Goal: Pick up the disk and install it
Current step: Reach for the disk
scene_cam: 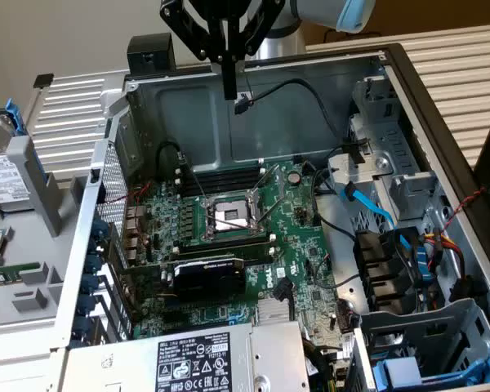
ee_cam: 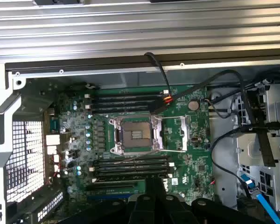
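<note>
Exterior view: the gripper [scene_cam: 229, 91] hangs above the open computer case [scene_cam: 188, 114], higher than the CPU socket [scene_cam: 229, 214] and beyond it, toward the case's far wall. Its black jaws are pressed together to a single point and carry nothing. The disk [scene_cam: 2, 175] lies outside the case, well apart from the CPU socket toward the exterior view's left. It is a silver drive with a white printed label, a bit of blue frame [scene_cam: 13, 114] shows at its far end, and a grey block [scene_cam: 33, 175] stands partly in front of it. Nearer the camera than the CPU socket sits the power-supply box [scene_cam: 204, 359] with its warning label. Toward the exterior view's right of the socket, in the near corner, a drive cage holds a blue plastic tray [scene_cam: 408, 371]. From the wrist view, the CPU socket sits mid-board between rows of black memory slots [ee_cam: 130, 100], and the closed dark fingers [ee_cam: 155, 190] show just past one set of those slots
</note>
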Robot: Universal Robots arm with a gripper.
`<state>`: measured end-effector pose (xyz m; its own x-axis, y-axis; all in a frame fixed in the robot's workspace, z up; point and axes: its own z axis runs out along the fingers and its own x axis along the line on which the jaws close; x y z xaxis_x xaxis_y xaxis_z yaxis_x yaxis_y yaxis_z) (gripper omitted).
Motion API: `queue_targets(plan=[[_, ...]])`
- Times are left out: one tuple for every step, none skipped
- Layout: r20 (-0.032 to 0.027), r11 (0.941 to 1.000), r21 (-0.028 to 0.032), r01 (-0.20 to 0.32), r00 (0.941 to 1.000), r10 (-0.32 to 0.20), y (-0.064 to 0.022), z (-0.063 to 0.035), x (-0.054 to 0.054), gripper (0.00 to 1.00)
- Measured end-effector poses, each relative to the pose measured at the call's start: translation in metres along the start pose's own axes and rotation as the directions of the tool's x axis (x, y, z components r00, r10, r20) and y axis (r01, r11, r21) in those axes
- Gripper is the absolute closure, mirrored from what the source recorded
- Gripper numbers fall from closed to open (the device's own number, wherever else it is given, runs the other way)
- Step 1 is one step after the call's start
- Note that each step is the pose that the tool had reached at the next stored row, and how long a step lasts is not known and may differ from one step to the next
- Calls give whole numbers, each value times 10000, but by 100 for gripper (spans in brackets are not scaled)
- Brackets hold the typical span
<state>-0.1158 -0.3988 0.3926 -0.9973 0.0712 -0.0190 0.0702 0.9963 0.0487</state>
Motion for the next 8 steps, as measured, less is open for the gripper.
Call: queue_targets(plan=[[0, 10000, 0, 0, 10000, 0, 0, 0, 0, 89], [0, 10000, 0, 0, 10000, 0, 0, 0, -3, 89], [0, 10000, 0, 0, 10000, 0, 0, 0, -5, 89], [0, 10000, 0, 0, 10000, 0, 0, 0, -5, 89], [0, 10000, 0, 0, 10000, 0, 0, 0, -5, 89], [0, 10000, 0, 0, 10000, 0, 0, 0, -6, 89], [0, 10000, -1, 0, 10000, 0, 0, 0, -6, 89], [1, 10000, -1, 0, 10000, 0, 0, 1, -6, 89]])
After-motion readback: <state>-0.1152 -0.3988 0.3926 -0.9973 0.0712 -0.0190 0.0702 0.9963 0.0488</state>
